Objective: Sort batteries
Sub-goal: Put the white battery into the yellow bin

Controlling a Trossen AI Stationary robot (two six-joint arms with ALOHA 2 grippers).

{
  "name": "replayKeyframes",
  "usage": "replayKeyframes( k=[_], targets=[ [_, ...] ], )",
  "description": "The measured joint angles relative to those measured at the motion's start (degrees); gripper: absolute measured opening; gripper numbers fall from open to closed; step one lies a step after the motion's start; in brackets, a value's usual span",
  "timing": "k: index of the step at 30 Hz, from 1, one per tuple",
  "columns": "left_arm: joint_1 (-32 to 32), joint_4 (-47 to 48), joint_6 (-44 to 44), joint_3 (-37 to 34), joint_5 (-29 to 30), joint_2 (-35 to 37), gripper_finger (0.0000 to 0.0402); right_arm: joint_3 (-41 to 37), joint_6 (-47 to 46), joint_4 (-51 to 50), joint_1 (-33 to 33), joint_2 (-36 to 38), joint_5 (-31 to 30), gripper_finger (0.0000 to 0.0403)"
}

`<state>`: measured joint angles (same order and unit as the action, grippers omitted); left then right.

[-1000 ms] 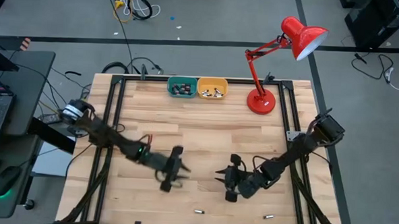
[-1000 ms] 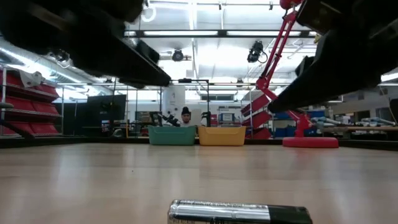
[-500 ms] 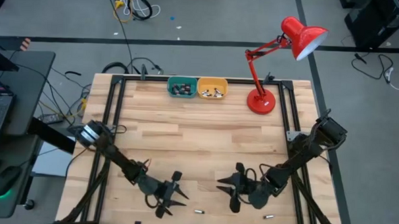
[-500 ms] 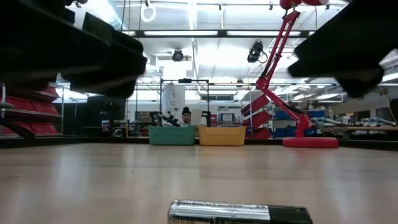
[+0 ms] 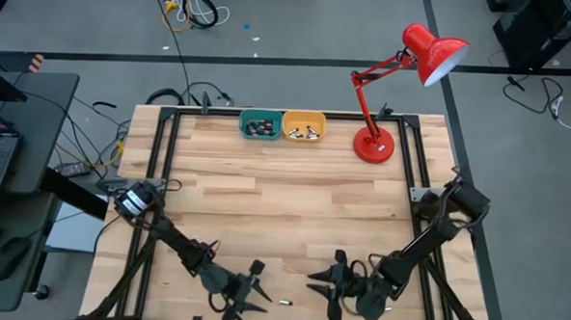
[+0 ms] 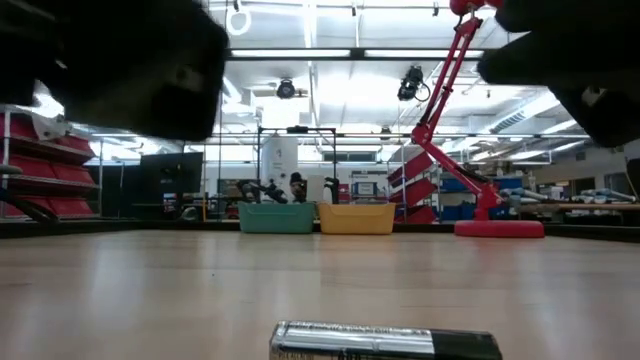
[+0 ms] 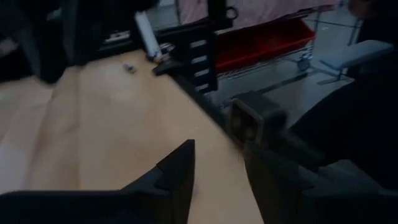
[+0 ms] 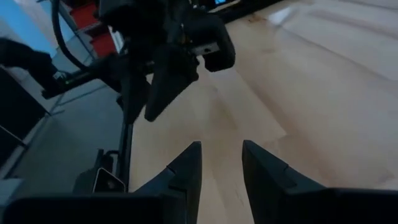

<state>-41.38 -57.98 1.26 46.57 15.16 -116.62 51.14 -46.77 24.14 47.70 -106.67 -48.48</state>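
Visibly, one battery (image 5: 284, 301) lies between two claws.

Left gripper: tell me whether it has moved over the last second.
Yes. In the high view the left gripper has moved away from the teal bin, down to the table's near edge beside a battery.

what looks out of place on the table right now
One battery lies loose on the bare wood near the table's front edge, apart from the teal bin and yellow bin at the far edge. The left claw hangs open close beside it. Nothing looks spilled or damaged.
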Motion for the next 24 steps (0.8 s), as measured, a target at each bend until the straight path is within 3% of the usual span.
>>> replayKeyframes(
  k=[6, 11, 24],
  targets=[
    [-1.11, 0.80, 0.96, 3.79, -0.26, -2.58, 0.0224, 4.90, 1.77, -0.46, 0.00, -5.88, 0.04, 0.0103],
    [-0.72, 1.51, 1.47, 5.68, 3.81, -4.95, 0.0269, 7.14, 2.71, -0.50, 0.40, -7.77, 0.17, 0.0103],
    [0.89, 3.70, -1.92, 8.30, 6.32, -9.20, 0.0251, 7.10, 2.41, 0.20, 0.69, -7.41, 0.02, 0.0103]
  ],
)
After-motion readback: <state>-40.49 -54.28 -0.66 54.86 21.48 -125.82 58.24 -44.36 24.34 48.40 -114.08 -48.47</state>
